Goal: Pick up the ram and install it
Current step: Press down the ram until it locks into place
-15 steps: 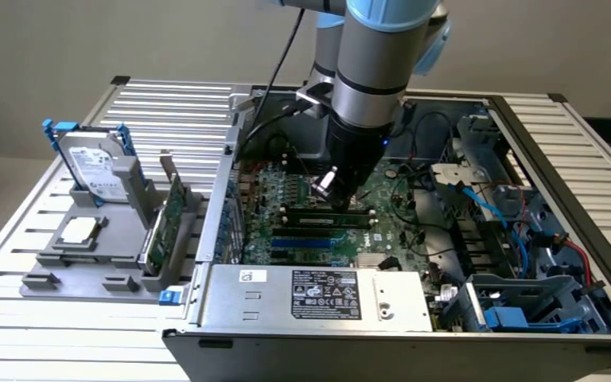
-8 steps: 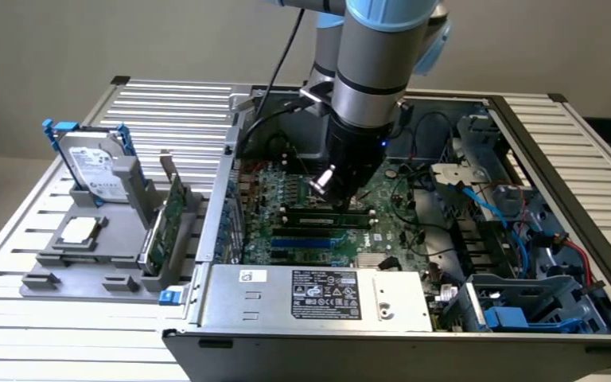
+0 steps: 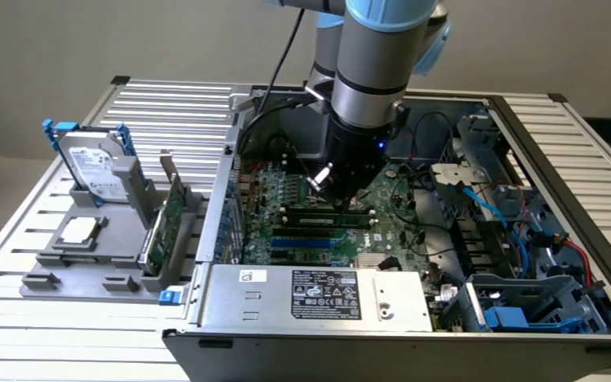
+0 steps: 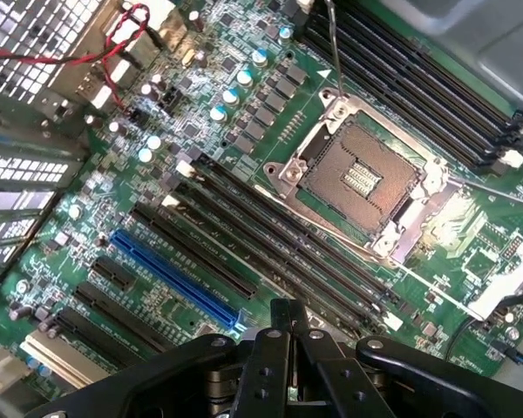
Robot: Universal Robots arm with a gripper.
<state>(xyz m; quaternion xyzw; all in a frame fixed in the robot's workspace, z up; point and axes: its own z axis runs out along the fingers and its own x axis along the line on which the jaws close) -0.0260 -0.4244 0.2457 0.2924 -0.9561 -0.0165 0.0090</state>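
Arm: lowered into the open computer case (image 3: 560,239), with the gripper (image 3: 332,187) held just above the motherboard (image 3: 391,231).
Jaws: seen drawn together in the wrist view, gripper (image 4: 283,348); nothing is gripped.
Ram: a long narrow stick (image 3: 327,215) is seen lying along the slots just below the gripper.
Motherboard detail: black slots (image 4: 270,235), a blue slot (image 4: 170,279) and the empty CPU socket (image 4: 357,178) are shown.
Outside case: a hard drive (image 3: 99,167) and a green expansion card (image 3: 168,227) are stood in a grey holder (image 3: 72,270) at the exterior view's left.

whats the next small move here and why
Probably a short, straight press down: the gripper sits right over the ram, which lies along the black slots beside the CPU socket, though whether it is seated is unclear.
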